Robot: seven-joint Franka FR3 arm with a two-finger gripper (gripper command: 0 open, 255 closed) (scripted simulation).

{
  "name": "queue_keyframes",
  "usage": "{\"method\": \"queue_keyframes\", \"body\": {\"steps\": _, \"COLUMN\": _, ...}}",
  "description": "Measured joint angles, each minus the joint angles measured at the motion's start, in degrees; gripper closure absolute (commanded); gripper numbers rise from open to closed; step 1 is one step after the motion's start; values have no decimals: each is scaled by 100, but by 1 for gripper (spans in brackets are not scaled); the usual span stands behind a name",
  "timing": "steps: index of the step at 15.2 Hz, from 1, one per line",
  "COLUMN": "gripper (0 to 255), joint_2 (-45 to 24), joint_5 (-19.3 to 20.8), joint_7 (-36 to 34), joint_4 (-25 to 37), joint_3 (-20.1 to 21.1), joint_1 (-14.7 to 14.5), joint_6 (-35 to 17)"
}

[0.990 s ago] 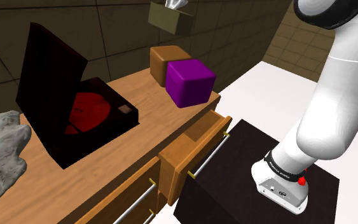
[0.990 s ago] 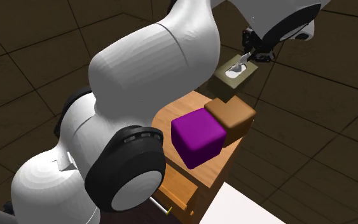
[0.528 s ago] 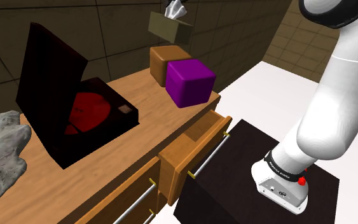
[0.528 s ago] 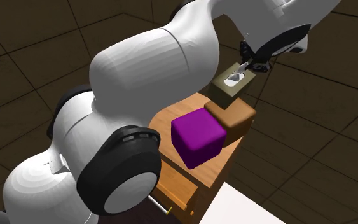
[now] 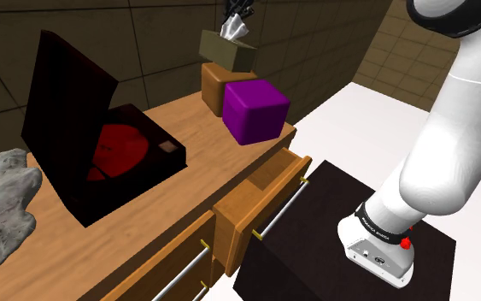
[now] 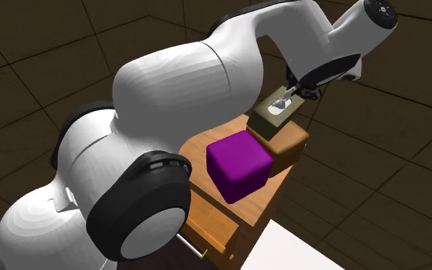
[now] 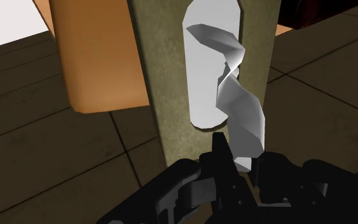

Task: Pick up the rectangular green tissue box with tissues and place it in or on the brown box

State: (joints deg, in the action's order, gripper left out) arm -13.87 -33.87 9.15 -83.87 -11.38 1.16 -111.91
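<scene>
The tissue box (image 5: 228,50), olive-green and rectangular, is seen level just over the brown box (image 5: 214,85), overhanging one edge; whether contact is made cannot be told. A white tissue (image 7: 233,95) is drawn up from its oval top slot and clasped by the gripper (image 7: 238,167).

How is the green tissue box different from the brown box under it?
The tissue box is dull olive green; the brown box is orange-brown. The tissue box has a white tissue poking from a top hole; the brown box is plain. The gripper clasps the tissue box's white tissue; the brown box sits free on the wooden dresser. Both are flat-sided boxes.
</scene>
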Motion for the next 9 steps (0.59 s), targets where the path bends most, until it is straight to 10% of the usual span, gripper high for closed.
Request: {"method": "queue_keyframes", "body": {"steps": 9, "gripper": 255, "joint_2": 54, "joint_5": -75, "joint_7": 187, "joint_4": -384, "joint_3": 19, "joint_1": -24, "joint_6": -330}}
